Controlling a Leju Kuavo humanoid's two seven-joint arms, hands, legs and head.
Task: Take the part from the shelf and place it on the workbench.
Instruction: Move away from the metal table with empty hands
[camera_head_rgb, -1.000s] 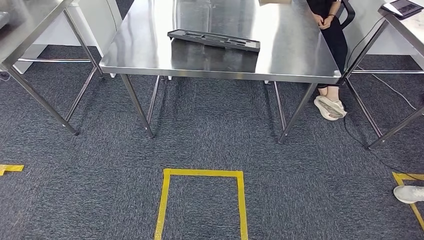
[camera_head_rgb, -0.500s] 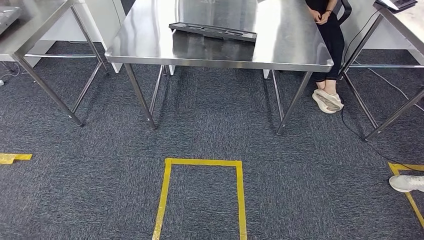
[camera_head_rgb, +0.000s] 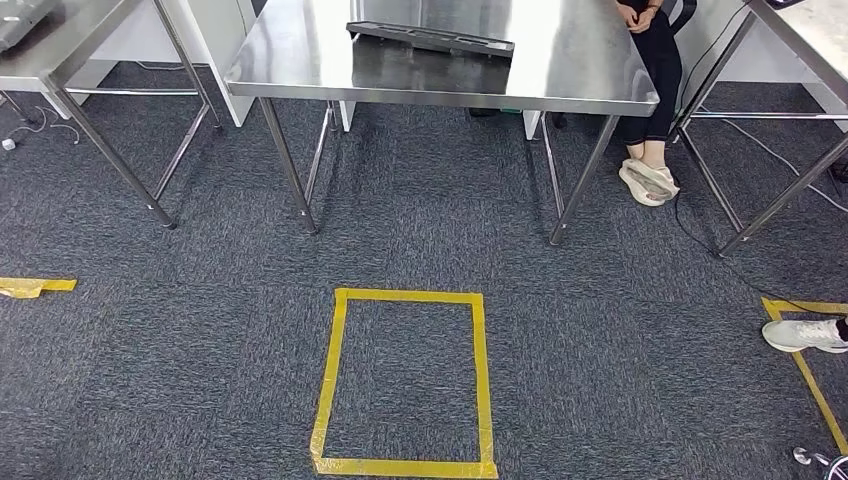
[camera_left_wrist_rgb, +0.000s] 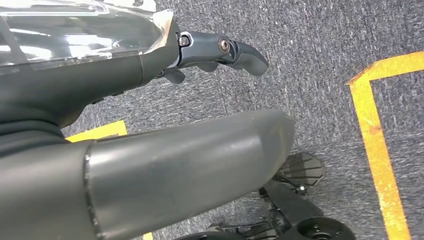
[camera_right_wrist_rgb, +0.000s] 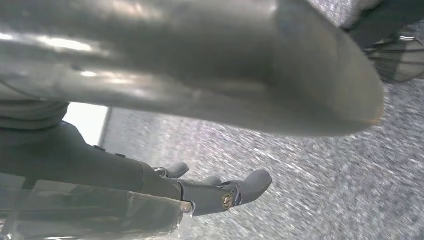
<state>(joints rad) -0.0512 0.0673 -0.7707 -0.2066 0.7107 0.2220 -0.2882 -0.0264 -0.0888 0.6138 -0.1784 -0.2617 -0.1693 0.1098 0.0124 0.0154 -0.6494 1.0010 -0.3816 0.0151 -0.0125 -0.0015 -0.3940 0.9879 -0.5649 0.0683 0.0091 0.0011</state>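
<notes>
— While the robot looks down from its head camera, where does the part (camera_head_rgb: 430, 39) sit?

— It is a long, flat, dark piece with cut-outs, lying on the steel workbench (camera_head_rgb: 300, 70) near the front of the top, roughly in the middle, and slightly askew to the front edge.

— Is either hand near it?

— No. The wrist cameras show both hands over grey carpet (camera_head_rgb: 420, 250), well apart from the bench. The left hand (camera_left_wrist_rgb: 215, 52) has a thick grey thumb stretched out straight, with the tips of darker fingers just showing beside it. I see nothing in it, but most of the hand is hidden behind its cover, so I cannot tell how the fingers lie.

— And the right hand (camera_right_wrist_rgb: 220, 192)?

— Much the same: thumb extended, two finger ends showing beside it, nothing visible between them. That picture is blurred, and I cannot tell if the fingers are spread or curled.

— What else is around?

— A rectangle of yellow tape (camera_head_rgb: 405, 380) on the floor in front of the bench. A seated person (camera_head_rgb: 645, 60) in dark clothes is at the bench's right end, pale shoes crossed on the carpet. Another pale shoe (camera_head_rgb: 805, 333) rests beside more yellow tape at the right edge. A second steel table (camera_head_rgb: 60, 50) stands at the left and a third (camera_head_rgb: 810, 50) at the right.
</notes>
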